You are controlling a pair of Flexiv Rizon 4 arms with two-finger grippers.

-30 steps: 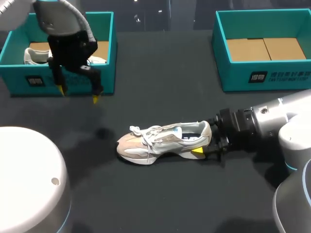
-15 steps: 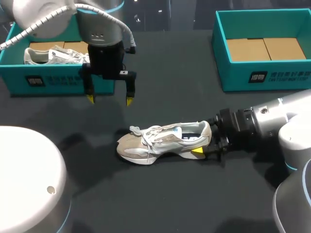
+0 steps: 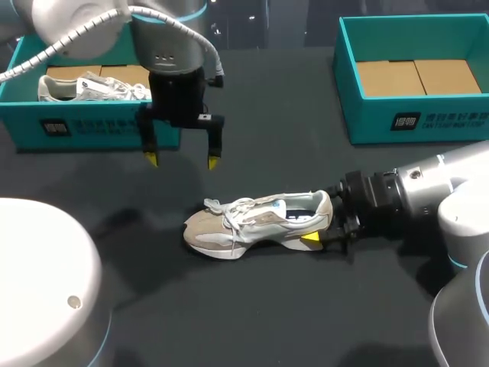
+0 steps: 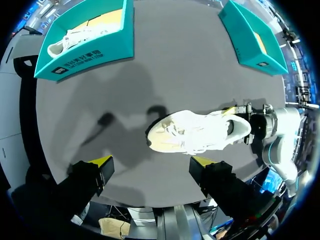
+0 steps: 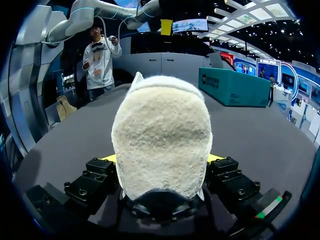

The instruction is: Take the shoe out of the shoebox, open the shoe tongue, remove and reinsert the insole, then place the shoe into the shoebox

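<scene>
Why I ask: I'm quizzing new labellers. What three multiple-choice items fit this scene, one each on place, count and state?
1. Where is the shoe at the right gripper? A in a box; B on the table; C in the air.
2. How many teal boxes are there? A one; B two; C three.
3. The left gripper is: A open and empty; B shut on a shoe; C shut on a box.
Key: 1 B, it lies on the dark table; 2 B, the left box and the right box; 3 A, its yellow-tipped fingers stand apart over bare table.
</scene>
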